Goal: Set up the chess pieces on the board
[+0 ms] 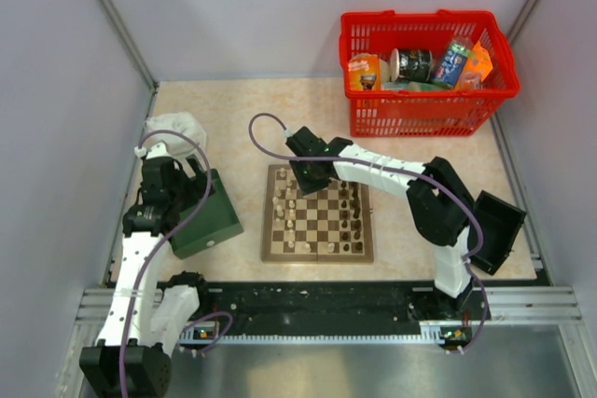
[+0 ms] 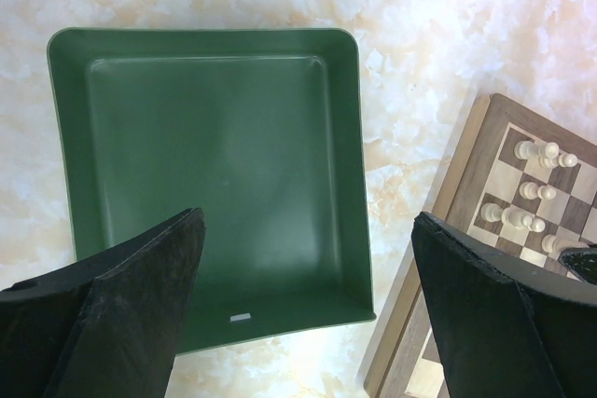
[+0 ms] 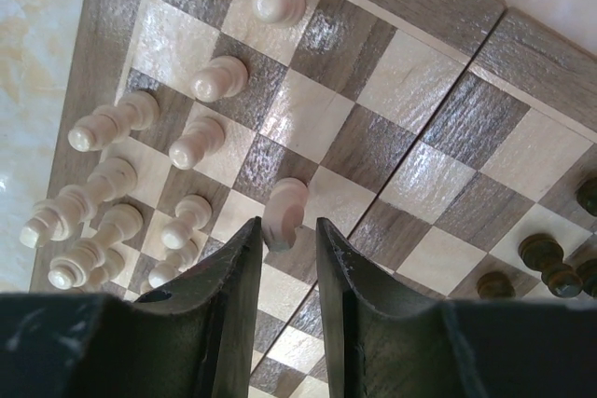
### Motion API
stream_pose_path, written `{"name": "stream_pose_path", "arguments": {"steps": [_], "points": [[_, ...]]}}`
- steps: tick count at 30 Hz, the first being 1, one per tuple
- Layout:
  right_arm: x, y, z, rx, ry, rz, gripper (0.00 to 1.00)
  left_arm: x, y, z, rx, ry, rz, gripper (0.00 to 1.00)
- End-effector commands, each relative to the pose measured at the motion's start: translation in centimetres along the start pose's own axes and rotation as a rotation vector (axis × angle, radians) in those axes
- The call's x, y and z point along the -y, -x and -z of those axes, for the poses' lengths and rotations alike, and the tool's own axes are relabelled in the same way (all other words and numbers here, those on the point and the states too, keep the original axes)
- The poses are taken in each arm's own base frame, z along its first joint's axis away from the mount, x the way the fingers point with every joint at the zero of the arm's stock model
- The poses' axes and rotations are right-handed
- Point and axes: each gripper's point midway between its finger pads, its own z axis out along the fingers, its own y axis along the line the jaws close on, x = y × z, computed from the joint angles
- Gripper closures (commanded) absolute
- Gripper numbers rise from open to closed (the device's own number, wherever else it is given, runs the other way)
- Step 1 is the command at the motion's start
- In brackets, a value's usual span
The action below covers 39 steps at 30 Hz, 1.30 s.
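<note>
The board (image 1: 319, 254) lies in the middle of the top view, with cream pieces (image 1: 287, 216) lined along its left side and dark pieces (image 1: 353, 216) along its right. The right gripper (image 3: 287, 223) is held over the board's upper-left part, jaws narrowed around a cream pawn (image 3: 284, 204); whether the pawn is actually pinched cannot be told. At the left, the left gripper (image 2: 308, 221) is spread wide, nothing in it, above a green box (image 2: 205, 174) just beside the board. A red basket (image 1: 424, 109) is seen at the upper right.
</note>
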Motion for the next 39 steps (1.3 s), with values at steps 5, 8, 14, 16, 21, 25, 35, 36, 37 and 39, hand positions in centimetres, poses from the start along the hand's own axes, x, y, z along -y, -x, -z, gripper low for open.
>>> {"name": "stream_pose_path", "arguments": {"steps": [5, 8, 14, 16, 21, 25, 35, 36, 37, 39], "points": [[-1.2, 3.2, 1.1, 0.083, 0.047, -0.003, 0.7, 0.4, 0.4, -0.1, 0.015, -0.016, 0.001, 0.02], [-1.2, 3.3, 1.2, 0.085, 0.046, -0.002, 0.72, 0.4, 0.4, -0.1, 0.015, -0.016, 0.001, 0.02], [-1.0, 4.9, 3.7, 0.153, 0.052, -0.02, 0.65, 1.2, 0.4, 0.0, 0.004, -0.062, -0.021, 0.01], [-0.3, 6.1, 5.3, 0.194, 0.057, -0.058, 0.62, 3.0, 0.5, 0.2, -0.023, -0.151, -0.033, 0.01], [2.7, 8.5, 9.9, 0.306, 0.066, -0.186, 0.56, 5.9, 2.0, 0.3, -0.018, -0.218, -0.084, 0.01], [5.0, 8.8, 12.9, 0.369, 0.06, -0.272, 0.44, 10.0, 2.6, 0.3, -0.024, -0.282, -0.139, 0.01], [8.6, 7.9, 18.6, 0.519, 0.002, -0.402, 0.36, 20.2, -2.0, -0.7, -0.131, -0.379, -0.22, 0.11], [9.0, 7.8, 19.3, 0.542, -0.006, -0.417, 0.36, 21.2, -2.7, -0.9, -0.146, -0.382, -0.231, 0.11], [9.4, 7.5, 19.6, 0.559, -0.026, -0.435, 0.36, 21.9, -3.3, -1.1, -0.164, -0.385, -0.239, 0.12], [10.4, 7.1, 20.8, 0.61, -0.054, -0.47, 0.36, 23.3, -4.7, -1.5, -0.198, -0.388, -0.255, 0.12]]}}
